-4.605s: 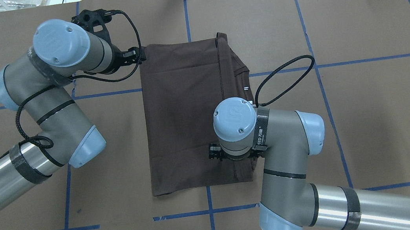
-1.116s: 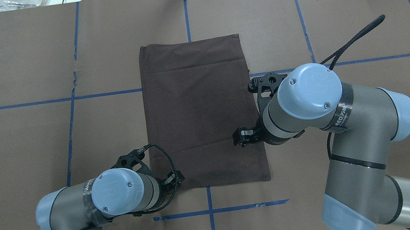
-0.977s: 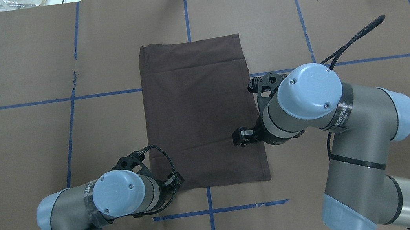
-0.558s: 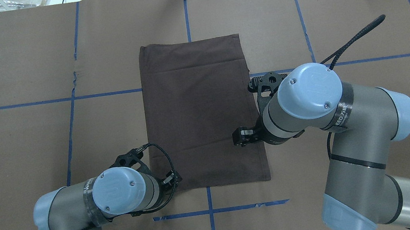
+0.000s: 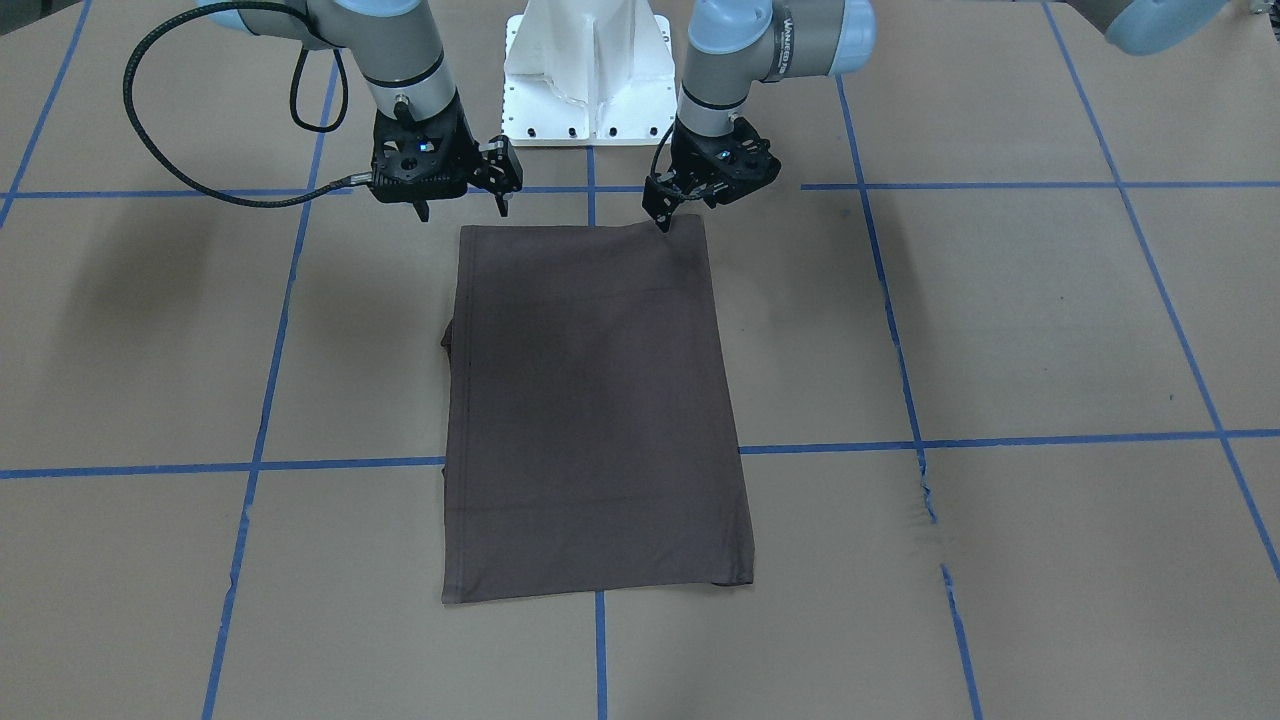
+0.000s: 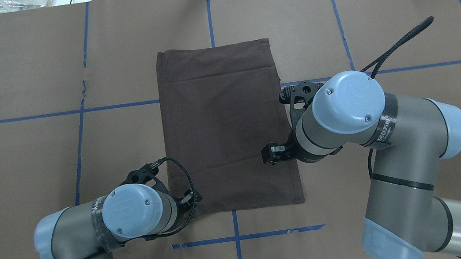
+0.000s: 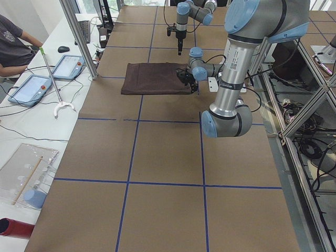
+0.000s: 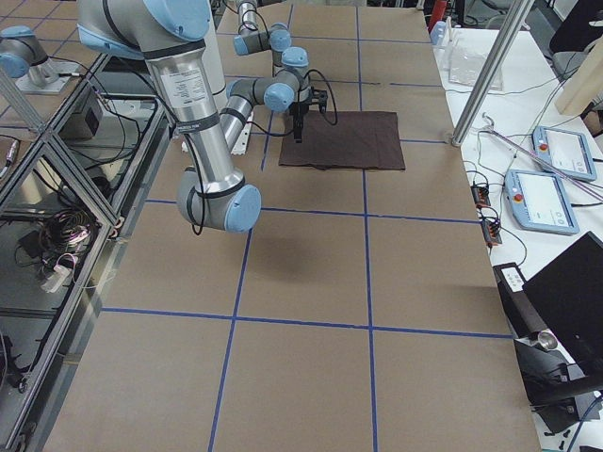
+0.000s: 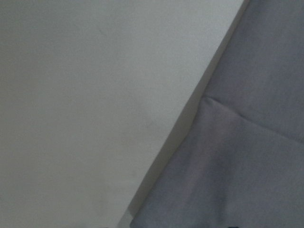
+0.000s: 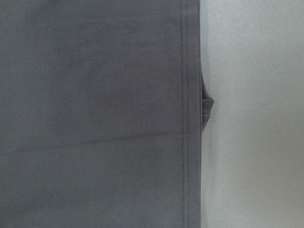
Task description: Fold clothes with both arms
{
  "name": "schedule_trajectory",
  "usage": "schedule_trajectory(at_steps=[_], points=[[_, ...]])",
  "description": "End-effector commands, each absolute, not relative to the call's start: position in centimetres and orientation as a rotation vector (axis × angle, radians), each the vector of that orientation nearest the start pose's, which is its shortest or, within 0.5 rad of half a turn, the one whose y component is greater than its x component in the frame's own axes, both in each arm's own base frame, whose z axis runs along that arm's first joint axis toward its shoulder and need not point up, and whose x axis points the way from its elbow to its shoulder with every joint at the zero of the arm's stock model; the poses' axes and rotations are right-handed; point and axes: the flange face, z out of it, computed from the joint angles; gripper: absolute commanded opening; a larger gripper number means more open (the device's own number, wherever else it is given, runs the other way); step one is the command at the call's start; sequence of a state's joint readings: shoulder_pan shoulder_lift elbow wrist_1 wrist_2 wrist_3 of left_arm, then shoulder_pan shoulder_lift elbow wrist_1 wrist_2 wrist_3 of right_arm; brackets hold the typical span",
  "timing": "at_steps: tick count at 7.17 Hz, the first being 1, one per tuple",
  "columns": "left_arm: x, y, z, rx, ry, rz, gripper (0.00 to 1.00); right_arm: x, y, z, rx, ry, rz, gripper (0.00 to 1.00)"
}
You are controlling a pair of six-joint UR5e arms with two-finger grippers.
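Note:
The clothes [image 6: 225,125], one dark brown T-shirt folded into a tall flat rectangle [image 5: 595,400], lie in the middle of the table. My left gripper [image 6: 193,199] stands at the shirt's near left corner, low over its edge [image 5: 660,215]. Its fingers stand open. The left wrist view shows only the shirt's edge [image 9: 237,142] on brown paper. My right gripper [image 5: 463,205] hangs open above the near right edge [image 6: 270,156], holding nothing. Its wrist view looks down on the hem [image 10: 95,114].
The table is covered with brown paper crossed by blue tape lines [image 6: 217,93]. A white pedestal [image 5: 590,80] stands at the near edge. One tape line is broken [image 6: 83,84] left of the shirt. A person [image 7: 10,42] and tablets [image 7: 68,65] are at the far side table.
Since 4.6 s ago the shirt has become a plain rectangle, and my left arm has come from its far left corner to its near left one. In the last second the left gripper crept slightly left.

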State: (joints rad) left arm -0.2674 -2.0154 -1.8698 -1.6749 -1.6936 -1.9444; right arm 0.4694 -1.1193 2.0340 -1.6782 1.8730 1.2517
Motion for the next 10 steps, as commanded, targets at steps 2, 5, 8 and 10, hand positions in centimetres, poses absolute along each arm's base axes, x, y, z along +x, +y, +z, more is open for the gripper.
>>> schedule_trajectory(at_steps=[2, 5, 8, 10], points=[[56.02, -28.21, 27.55, -0.147, 0.842, -0.558, 0.87, -45.46, -34.68, 22.81, 0.044, -0.848, 0.019, 1.00], [56.47, -28.34, 28.17, -0.147, 0.828, -0.560, 0.80, -45.49, -34.70, 22.96, 0.043, -0.846, 0.020, 1.00], [56.43, -28.32, 27.85, -0.146, 0.834, -0.558, 0.02, -45.45, -34.67, 22.90, 0.043, -0.847, 0.020, 1.00], [56.20, -28.24, 27.45, -0.147, 0.843, -0.553, 0.00, -45.39, -34.74, 22.92, 0.044, -0.846, 0.020, 1.00]])
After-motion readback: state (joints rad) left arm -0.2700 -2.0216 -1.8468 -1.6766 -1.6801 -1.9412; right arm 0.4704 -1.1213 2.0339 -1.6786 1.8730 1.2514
